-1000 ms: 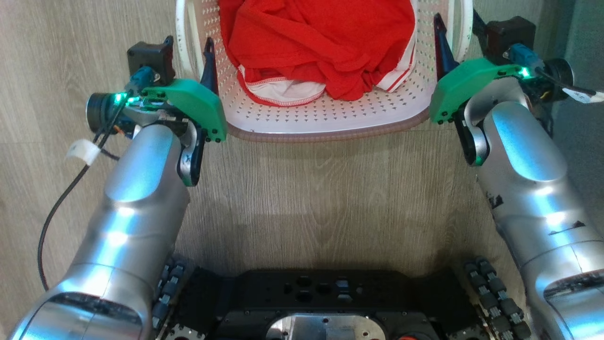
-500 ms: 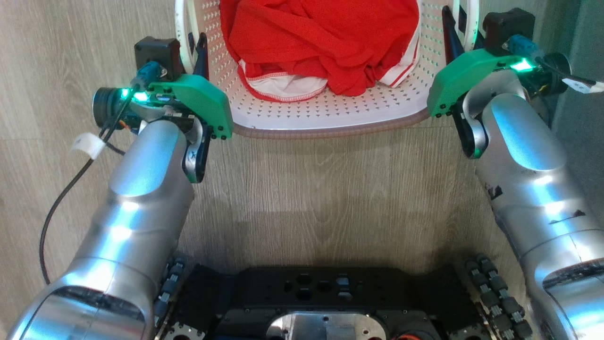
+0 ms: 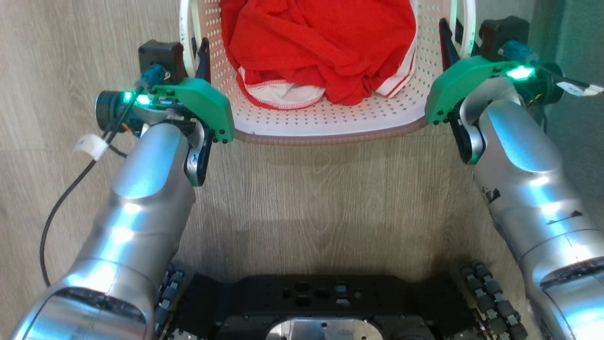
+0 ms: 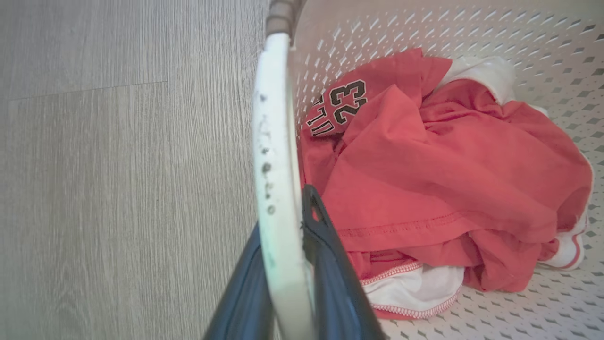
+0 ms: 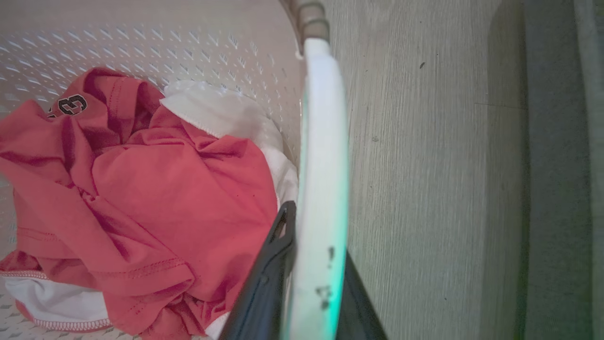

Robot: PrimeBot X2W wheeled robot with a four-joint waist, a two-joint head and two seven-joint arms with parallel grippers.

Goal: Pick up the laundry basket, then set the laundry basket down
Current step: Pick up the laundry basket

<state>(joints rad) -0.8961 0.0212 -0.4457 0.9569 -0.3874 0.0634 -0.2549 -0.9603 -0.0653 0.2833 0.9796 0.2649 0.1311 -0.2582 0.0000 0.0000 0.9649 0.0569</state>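
Note:
The cream-white perforated laundry basket (image 3: 330, 134) with its brown rim lies before me on the wood floor, holding a red garment (image 3: 321, 42) with white trim. My left gripper (image 3: 197, 52) is shut on the basket's left white handle (image 4: 273, 118), one dark finger on each side of it (image 4: 283, 212). On the other side, my right gripper (image 3: 452, 38) is shut on the right white handle (image 5: 323, 118), pinching it between both fingers (image 5: 316, 231). Whether the basket rests on the floor or hangs just above it I cannot tell.
My dark wheeled base (image 3: 321, 302) sits at the bottom of the head view. A grey strip (image 3: 580, 28) runs along the floor at the far right. A black cable (image 3: 61, 208) hangs beside my left forearm.
Both grippers' inner fingers have closed in against the handles. My left wrist drew slightly inward, and the head view shifted a little.

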